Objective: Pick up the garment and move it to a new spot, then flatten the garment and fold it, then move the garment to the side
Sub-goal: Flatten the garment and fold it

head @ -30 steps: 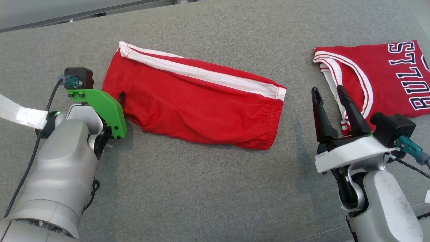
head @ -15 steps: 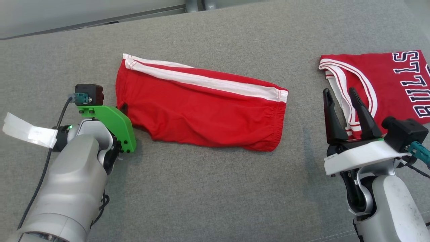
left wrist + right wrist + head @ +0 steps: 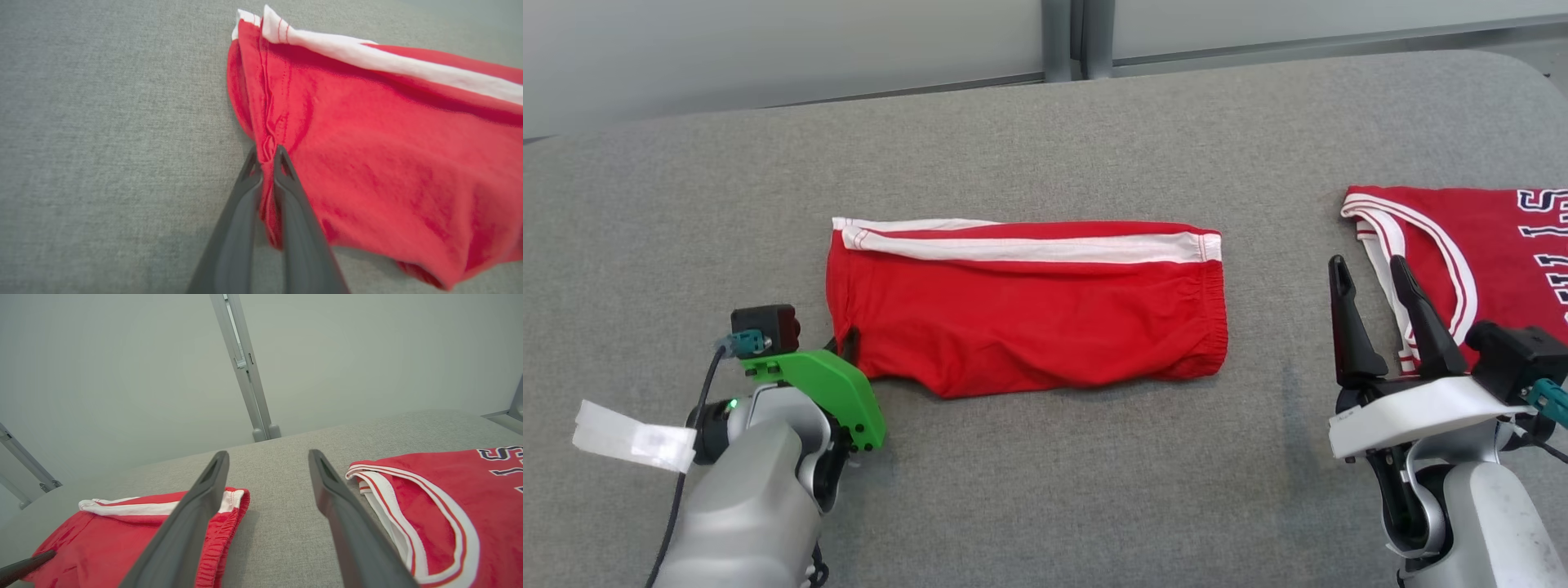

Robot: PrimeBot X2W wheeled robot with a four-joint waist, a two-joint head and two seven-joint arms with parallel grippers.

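The red shorts [image 3: 1029, 318] with a white side stripe lie folded lengthwise across the middle of the grey padded surface [image 3: 1045, 490], elastic waistband to the right. My left gripper [image 3: 849, 347] is at their left end, shut on the hem; in the left wrist view the red cloth [image 3: 388, 155] is pinched between the two dark fingers [image 3: 286, 196] of that gripper [image 3: 266, 153]. My right gripper [image 3: 1368, 273] stands open and empty to the right of the waistband, and its wrist view shows the shorts [image 3: 102, 539] left of the spread gripper [image 3: 268, 455].
A red jersey [image 3: 1486, 245] with white trim and dark lettering lies at the right, just beyond the right gripper, and also shows as a jersey [image 3: 441, 486] in the right wrist view. A pale wall with a metal post [image 3: 1078, 37] runs behind the surface's far edge.
The head camera has moved, shifting everything down the view. The left gripper, having closed on the hem, has dragged the shorts' left end nearer, so they now lie level instead of slanted.
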